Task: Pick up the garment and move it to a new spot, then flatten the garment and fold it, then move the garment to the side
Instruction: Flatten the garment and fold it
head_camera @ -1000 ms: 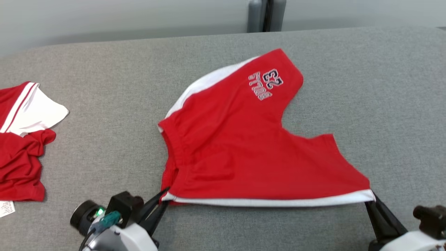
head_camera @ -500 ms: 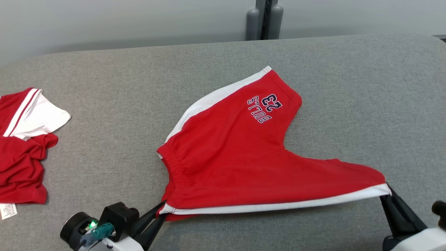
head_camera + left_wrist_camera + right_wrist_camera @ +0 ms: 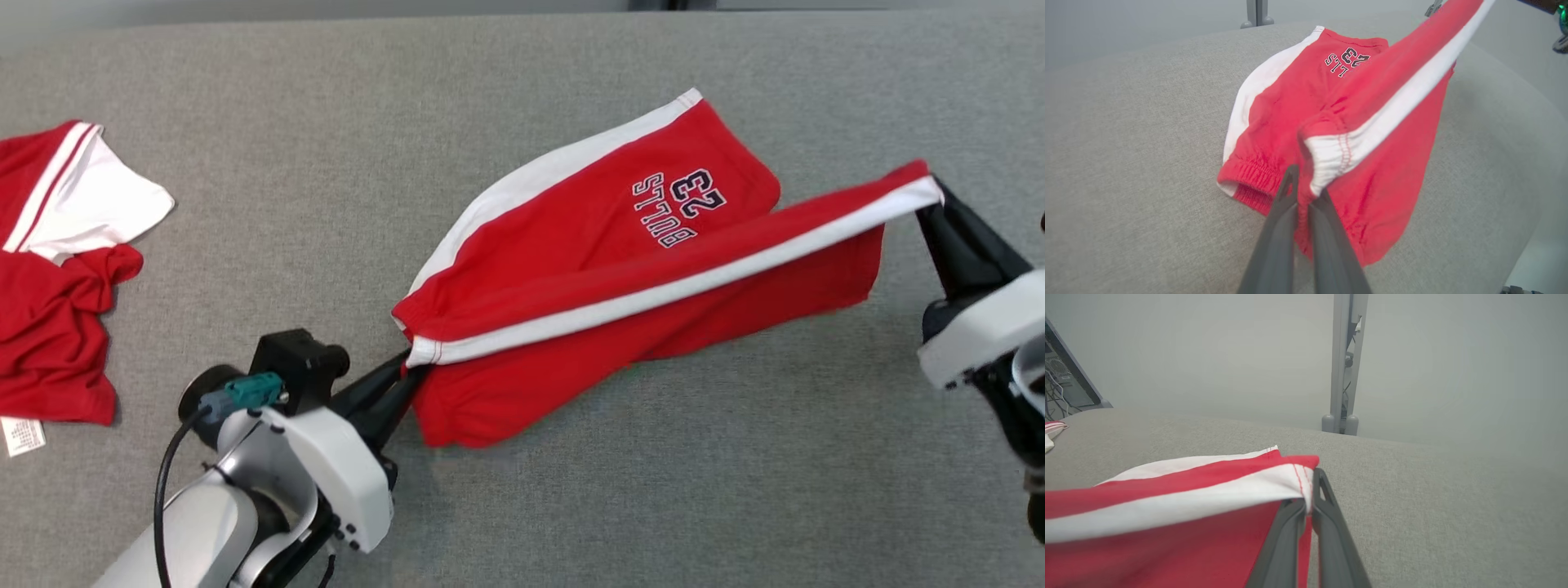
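The garment (image 3: pixel 604 245) is a pair of red shorts with white side stripes and a "BULLS 23" print, lying on the grey cloth table (image 3: pixel 326 122). My left gripper (image 3: pixel 406 365) is shut on the waistband corner at the white stripe (image 3: pixel 1331 155). My right gripper (image 3: pixel 933 193) is shut on the hem corner of the same stripe (image 3: pixel 1298 479). The held edge is lifted and stretched taut between both grippers, over the half still lying on the table. The far leg with the print (image 3: pixel 1345 61) rests flat.
A second red and white garment (image 3: pixel 57 269) lies crumpled at the table's left edge, with a small white tag (image 3: pixel 23 437) beside it. A grey post (image 3: pixel 1343 367) stands behind the table's far edge. Bare grey cloth surrounds the shorts.
Both grippers have raised the near striped edge and carried it toward the far side, over the rest of the shorts. The head camera has tilted down, so the whole picture has shifted.
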